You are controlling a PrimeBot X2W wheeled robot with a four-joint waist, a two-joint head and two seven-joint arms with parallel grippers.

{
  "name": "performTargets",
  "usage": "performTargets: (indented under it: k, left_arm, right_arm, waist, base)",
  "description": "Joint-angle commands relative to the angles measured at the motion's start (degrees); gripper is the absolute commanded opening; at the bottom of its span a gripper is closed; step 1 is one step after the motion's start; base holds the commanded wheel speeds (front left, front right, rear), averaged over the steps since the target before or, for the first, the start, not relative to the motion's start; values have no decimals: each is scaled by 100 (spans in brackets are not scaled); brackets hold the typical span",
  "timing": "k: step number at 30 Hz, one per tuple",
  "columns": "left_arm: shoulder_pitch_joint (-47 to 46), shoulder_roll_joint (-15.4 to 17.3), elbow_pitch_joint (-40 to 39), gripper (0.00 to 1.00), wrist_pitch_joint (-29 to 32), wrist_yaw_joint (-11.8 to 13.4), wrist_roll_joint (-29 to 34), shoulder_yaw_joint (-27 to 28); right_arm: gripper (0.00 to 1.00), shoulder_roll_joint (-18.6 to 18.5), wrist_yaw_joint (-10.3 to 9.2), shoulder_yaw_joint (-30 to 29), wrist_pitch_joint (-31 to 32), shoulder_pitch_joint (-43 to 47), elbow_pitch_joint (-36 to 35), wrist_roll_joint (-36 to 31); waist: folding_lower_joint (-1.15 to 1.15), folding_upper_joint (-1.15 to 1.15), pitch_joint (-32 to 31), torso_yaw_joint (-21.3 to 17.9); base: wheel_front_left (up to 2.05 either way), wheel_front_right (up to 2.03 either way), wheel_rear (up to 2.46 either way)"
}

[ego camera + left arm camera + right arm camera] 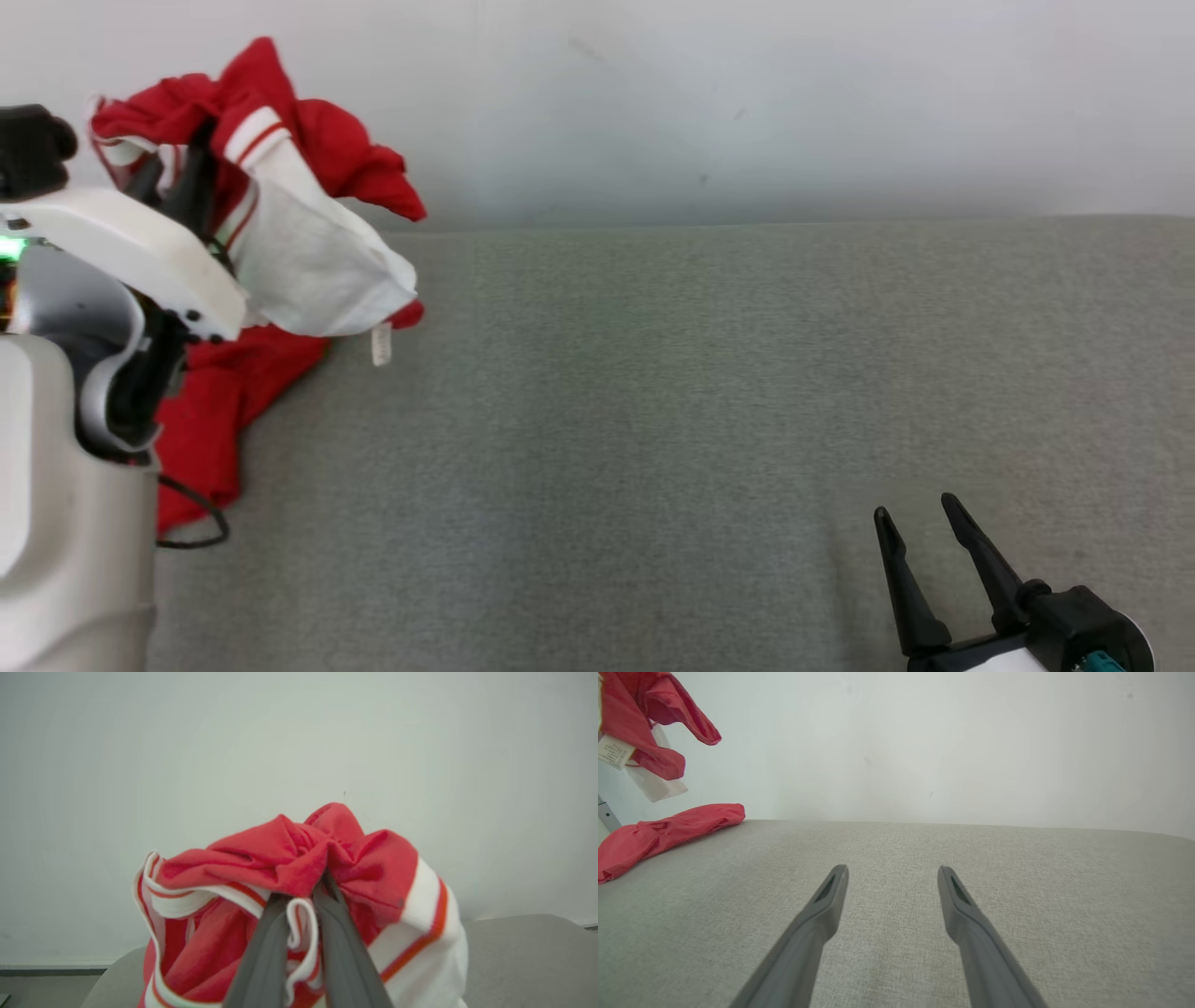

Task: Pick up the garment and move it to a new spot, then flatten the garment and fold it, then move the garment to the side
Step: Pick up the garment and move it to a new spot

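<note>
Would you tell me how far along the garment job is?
Done: the left hand is shut on the red-and-white garment, with most of it off the grey surface. In hand: moving it; one red end lies on the surface. Left: set it down, flatten, fold, move aside. The right hand is open, holding nothing.

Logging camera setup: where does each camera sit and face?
Head view: on the head, looking down at the grey fabric surface; pale left forearm, right fingers show.
Left wrist view: along the left fingers, shut on the red-and-white garment, facing the wall.
Right wrist view: along open right fingers, low over the surface.
Shared: all show the garment.
</note>
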Motion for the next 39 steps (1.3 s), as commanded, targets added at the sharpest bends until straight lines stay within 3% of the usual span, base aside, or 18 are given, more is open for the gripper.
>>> performTargets:
  k: [1, 11, 17, 23, 29, 35, 36, 37, 38, 39]
  left_arm:
    - [130, -61, -209, 0, 68, -15, -69, -38]
    - [784, -582, -1498, 0, 465, -12, -382, -562]
    - [1164, -1026, -1690, 0, 397, -26, -307, -1214]
    - [1233, -1302, -1111, 0, 109, -16, -138, -1752]
    - [1070, -1497, 40, 0, -368, -44, -22, -2517]
    - [744, -1545, 1234, 0, -1448, -39, -134, -3248]
    - [710, -1549, 1376, 26, -1658, -53, -229, -3436]
    - [690, -1539, 1540, 46, -1812, -53, -333, -3591]
    - [634, -1535, 1675, 100, -1974, -55, -383, -3754]
    - [566, -1537, 1797, 100, -2122, -60, -454, -3880]
  right_arm:
    - [100, 4, -12, -17, 4, 86, -5, 26]
    - [100, 37, -12, -1, 4, 34, -21, 29]
    - [100, 49, -12, -17, 5, -7, -51, 43]
    - [100, 77, -12, -54, 5, -38, -87, 81]
    - [100, 107, -12, -150, 5, -30, -113, 85]
    - [100, 143, -12, -96, 5, -147, -82, 59]
    - [100, 150, -12, -75, 5, -163, -75, 61]
    - [100, 155, -12, -65, 5, -169, -65, 58]
    - [100, 157, -12, -60, 5, -170, -52, 54]
    - [100, 161, -12, -48, 5, -180, -35, 43]
  waist:
    - [0, 0, -37, -152]
    - [0, 0, 6, -952]
    - [0, 0, 122, -1490]
    - [0, 0, 333, -1872]
    - [0, 0, 513, -1968]
    - [0, 0, 624, -1994]
    - [0, 0, 635, -1987]
    - [0, 0, 639, -1976]
    - [0, 0, 640, -1964]
    - [0, 0, 638, -1950]
  base:
    - [0, 0, 0]
    - [0, 0, 0]
    - [0, 0, 0]
    - [0, 0, 0]
    - [0, 0, 0]
    - [0, 0, 0]
    - [0, 0, 0]
    - [0, 0, 0]
    - [0, 0, 0]
    - [0, 0, 0]
